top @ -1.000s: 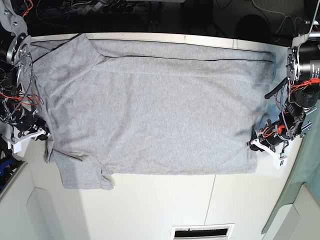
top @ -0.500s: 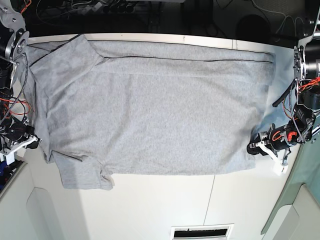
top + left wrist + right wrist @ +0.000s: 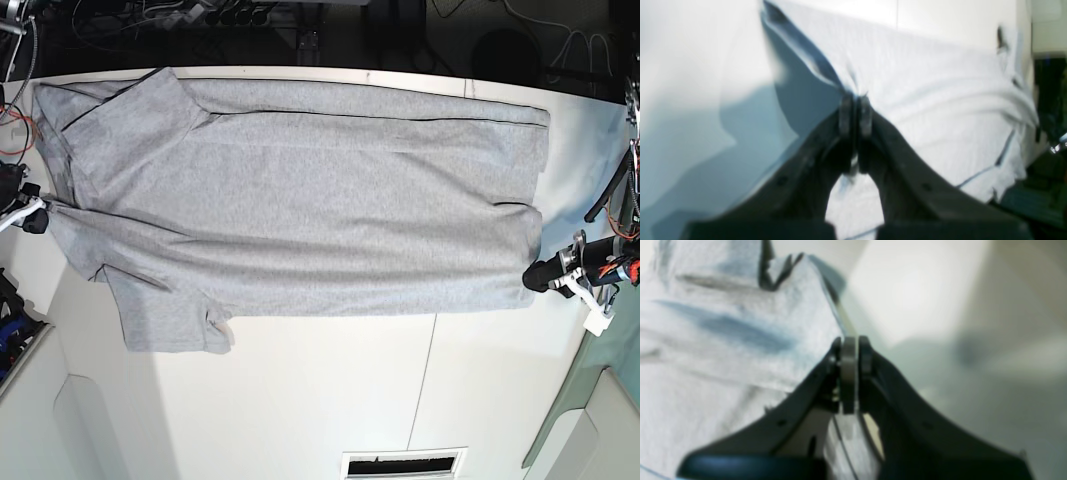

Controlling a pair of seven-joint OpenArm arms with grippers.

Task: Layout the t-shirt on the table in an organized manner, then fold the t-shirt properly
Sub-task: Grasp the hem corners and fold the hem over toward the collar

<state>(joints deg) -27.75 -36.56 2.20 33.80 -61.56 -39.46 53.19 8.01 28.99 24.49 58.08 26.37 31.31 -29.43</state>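
Note:
The grey t-shirt lies spread across the white table, plain side up, with a sleeve at the front left. My left gripper is at the shirt's right edge, shut on a pinch of the hem. In the left wrist view the closed left gripper holds puckered cloth that rises off the table. My right gripper is at the shirt's left edge, shut on fabric. The right wrist view shows the right gripper closed with the shirt bunched beside and under it.
A thin dark seam runs down the table's front half. A vent slot sits at the front edge. Cables and dark gear line the far side. A teal surface borders the table at the right.
Both grippers have risen, lifting the shirt's side edges. The right gripper has closed on the shirt's left edge.

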